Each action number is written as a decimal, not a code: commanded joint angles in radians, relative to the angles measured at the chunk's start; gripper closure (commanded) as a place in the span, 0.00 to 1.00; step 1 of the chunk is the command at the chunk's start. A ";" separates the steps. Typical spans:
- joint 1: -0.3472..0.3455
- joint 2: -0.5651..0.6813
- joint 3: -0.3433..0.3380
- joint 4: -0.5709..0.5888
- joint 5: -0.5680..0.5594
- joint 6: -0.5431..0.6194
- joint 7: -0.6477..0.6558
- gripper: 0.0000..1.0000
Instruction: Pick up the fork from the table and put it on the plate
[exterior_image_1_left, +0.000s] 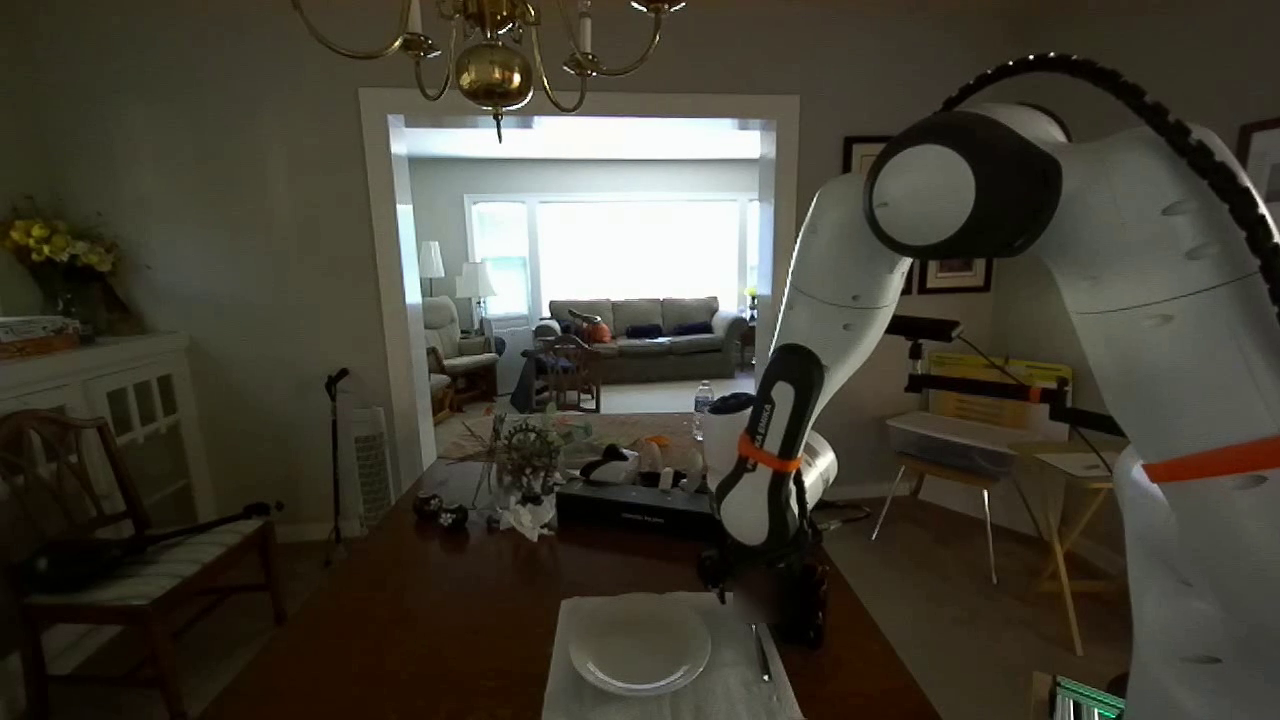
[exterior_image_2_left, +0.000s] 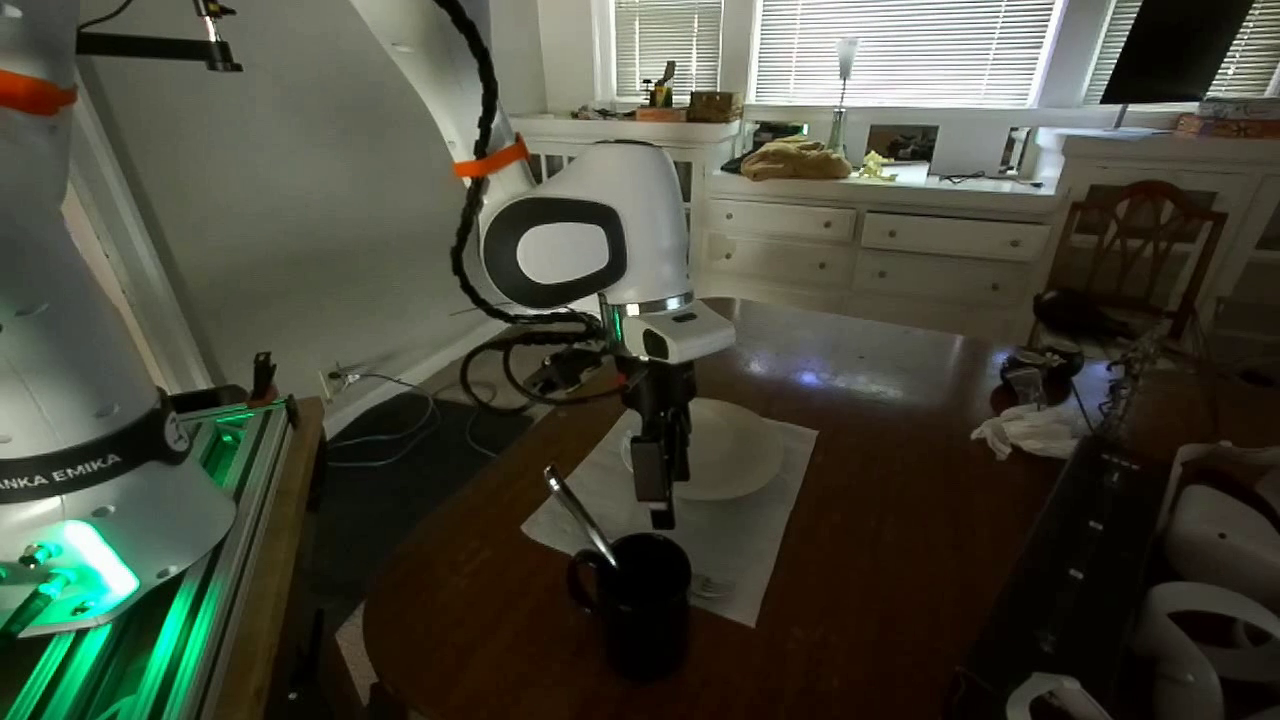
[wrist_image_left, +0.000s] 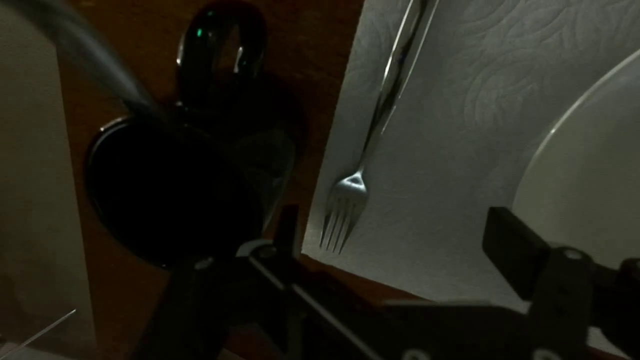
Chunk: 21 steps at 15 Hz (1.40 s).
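Observation:
The silvery fork (wrist_image_left: 350, 192) lies on a white paper mat in the wrist view, tines toward the gripper. Its handle shows right of the plate in an exterior view (exterior_image_1_left: 761, 655); its tines show behind the mug in an exterior view (exterior_image_2_left: 712, 586). The round white plate (exterior_image_1_left: 640, 640) rests on the mat, also in an exterior view (exterior_image_2_left: 735, 455) and at the right of the wrist view (wrist_image_left: 590, 165). The dark brown table (exterior_image_1_left: 450, 620) bears them. My gripper (wrist_image_left: 395, 235) is open and empty, pointing down above the mat (wrist_image_left: 450, 215), the fork's tines near its left finger.
A black mug (exterior_image_2_left: 645, 610) with a metal utensil handle (exterior_image_2_left: 580, 515) sticking out stands beside the mat, close to the gripper's left finger in the wrist view (wrist_image_left: 170, 195). A long black box (exterior_image_1_left: 635, 508), a crumpled tissue (exterior_image_1_left: 530, 515) and other clutter stand farther along the table.

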 joint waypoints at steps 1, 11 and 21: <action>0.042 0.026 0.006 0.013 -0.024 -0.076 0.070 0.13; -0.033 0.048 0.079 0.026 -0.009 -0.131 0.135 0.32; -0.079 0.110 0.105 0.034 0.003 -0.050 0.133 0.36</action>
